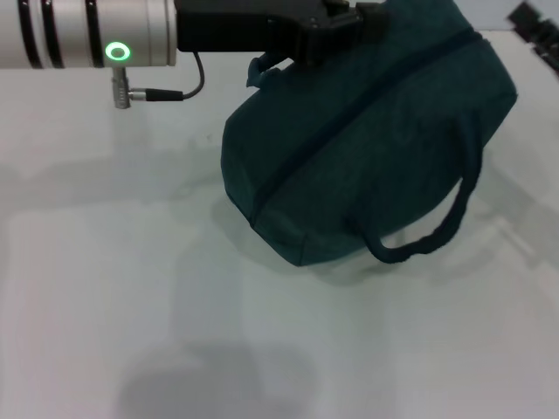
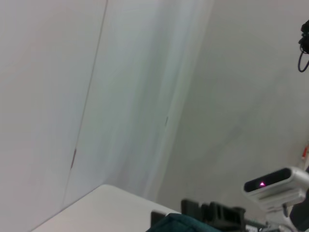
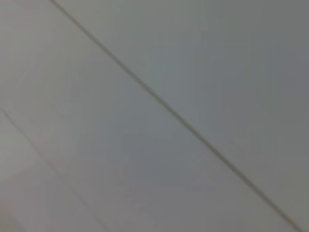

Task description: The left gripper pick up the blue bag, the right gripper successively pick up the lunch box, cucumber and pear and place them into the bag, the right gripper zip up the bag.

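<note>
The blue bag [image 1: 367,140] fills the upper middle of the head view, closed and tilted, its bottom corner low over the white table [image 1: 131,305]. My left gripper [image 1: 354,26] reaches in from the upper left and is shut on the bag's top edge, with a short teal handle loop [image 1: 258,70] beside it. The other handle [image 1: 437,231] hangs loose at the bag's lower right. In the left wrist view only a sliver of the bag [image 2: 176,224] shows. The lunch box, cucumber and pear are out of view.
My right gripper is held above the far right table edge. A cable and plug [image 1: 153,92] hang under the left arm's silver joint. The left wrist view shows a wall and a white camera unit [image 2: 275,183]; the right wrist view shows only a plain surface.
</note>
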Controlling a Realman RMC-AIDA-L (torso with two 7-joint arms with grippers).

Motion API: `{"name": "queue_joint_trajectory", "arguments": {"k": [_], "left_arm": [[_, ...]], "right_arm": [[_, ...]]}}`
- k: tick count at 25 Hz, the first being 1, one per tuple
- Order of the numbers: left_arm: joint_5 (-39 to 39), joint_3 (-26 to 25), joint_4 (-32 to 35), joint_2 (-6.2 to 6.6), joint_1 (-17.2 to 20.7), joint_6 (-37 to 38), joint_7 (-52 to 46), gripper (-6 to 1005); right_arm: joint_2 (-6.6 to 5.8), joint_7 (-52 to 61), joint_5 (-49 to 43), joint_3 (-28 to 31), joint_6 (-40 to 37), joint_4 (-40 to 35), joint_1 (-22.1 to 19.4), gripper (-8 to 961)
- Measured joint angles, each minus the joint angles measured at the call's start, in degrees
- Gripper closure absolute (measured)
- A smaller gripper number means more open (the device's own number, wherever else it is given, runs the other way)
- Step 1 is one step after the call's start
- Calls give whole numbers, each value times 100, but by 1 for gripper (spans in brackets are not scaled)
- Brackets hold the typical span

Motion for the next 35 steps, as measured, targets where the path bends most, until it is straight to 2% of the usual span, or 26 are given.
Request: {"name": "queue_joint_trajectory", "arguments": {"k": [5, 10, 13, 18, 25, 35], "left_arm": [[102, 74, -439, -8, -176, -249, 62, 934], [112, 298, -861, -8, -379, -694, 291, 931], [131, 368, -979, -6, -451, -823, 296, 930], [242, 470, -1091, -17, -504, -1045, 299, 927], [321, 599, -1505, -14, -560, -1628, 285, 923], [53, 358, -1586, -1, -393, -1791, 507, 738]], "right_arm": [[-61, -252, 0, 332, -244, -21, -196, 336], [-163, -253, 1, 520, -279, -81, -410, 314], [-172, -243, 5, 693, -308, -78, -515, 147], [-169, -247, 4, 837, -337, -69, -610, 68], [-158, -250, -1, 914, -340, -74, -662, 68], [-163, -236, -46, 900, -339, -74, -621, 68]]}}
